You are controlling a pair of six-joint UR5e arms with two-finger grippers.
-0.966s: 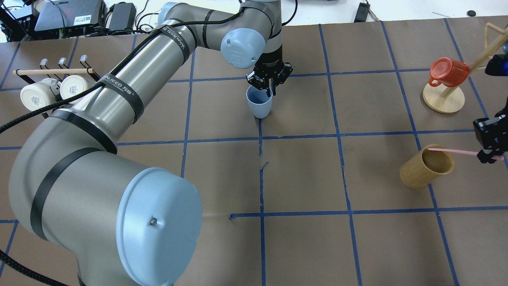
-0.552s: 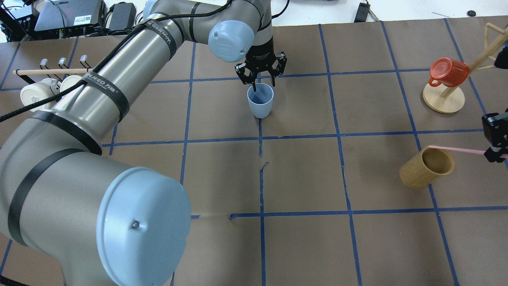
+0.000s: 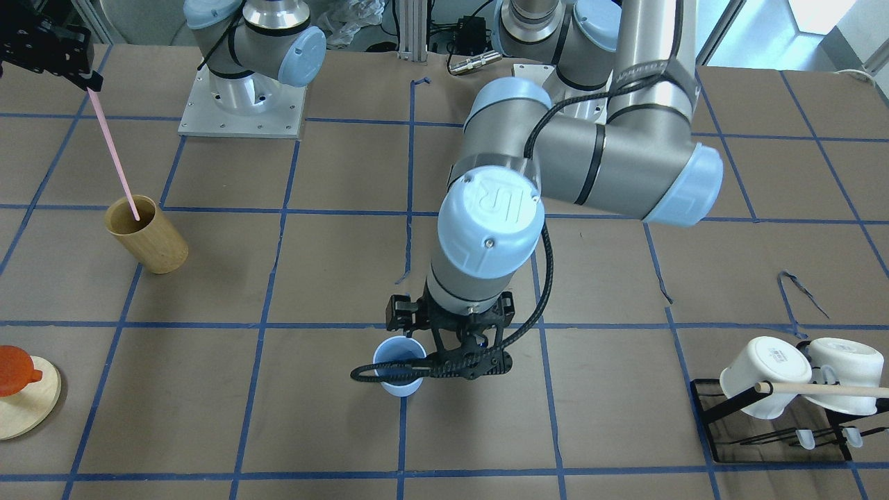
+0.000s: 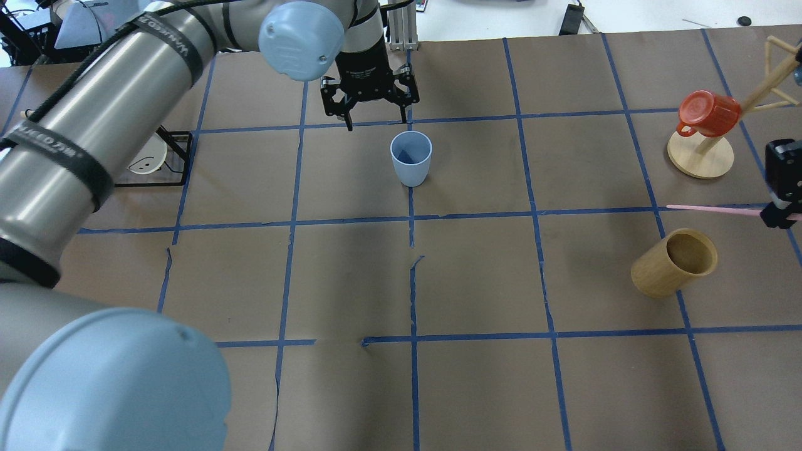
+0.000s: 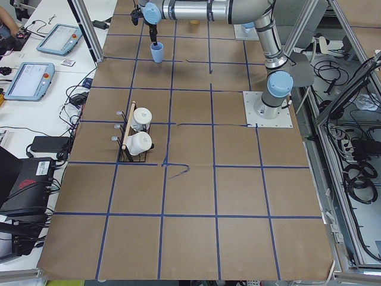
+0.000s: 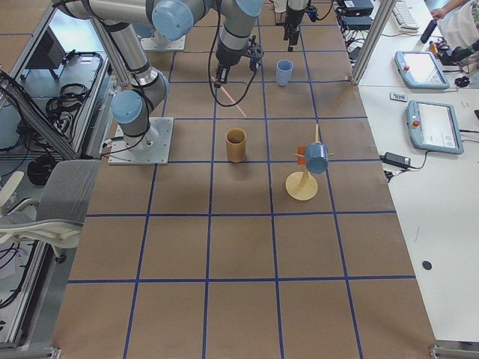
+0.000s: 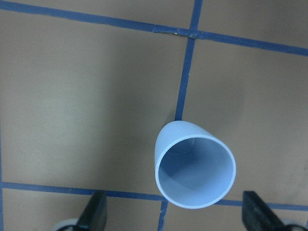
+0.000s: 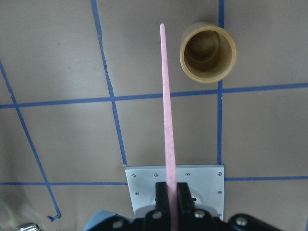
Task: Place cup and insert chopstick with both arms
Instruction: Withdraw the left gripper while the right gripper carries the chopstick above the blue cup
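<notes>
Take the cup (image 4: 411, 156) as the mark on the brown table (image 4: 476, 275) and read across the overhead view. Well to the cup's left stands a black rack (image 4: 178, 158), with two white mugs (image 3: 762, 375) hung on it under a pale wooden dowel (image 3: 819, 390); the left arm (image 4: 94, 119) comes in from that side; the left gripper (image 4: 376, 123) hangs just beyond the cup and slightly to its left, raised above the rim, jaws spread wide and holding nothing; from the left wrist camera the two fingertips (image 7: 94, 214) stand either side of the cup, neither touching it. The cup itself stands upright, mouth up, on a blue tape line near a crossing of the grid. Well to the cup's right and nearer the robot sits a tan wooden cup (image 4: 675, 262), upright; well to the cup's right and a little farther from the robot, a red mug (image 4: 708, 113) hangs on a wooden stand (image 4: 700, 160). Farthest to the cup's right, at the view's edge, the right gripper (image 4: 780, 216) is clenched on one end of the chopstick (image 4: 714, 210), the pink stick pinched between both fingers in the right wrist view; there its free tip shows in the air beside the tan wooden cup's mouth, clear of it; the chopstick is well apart from the cup.
</notes>
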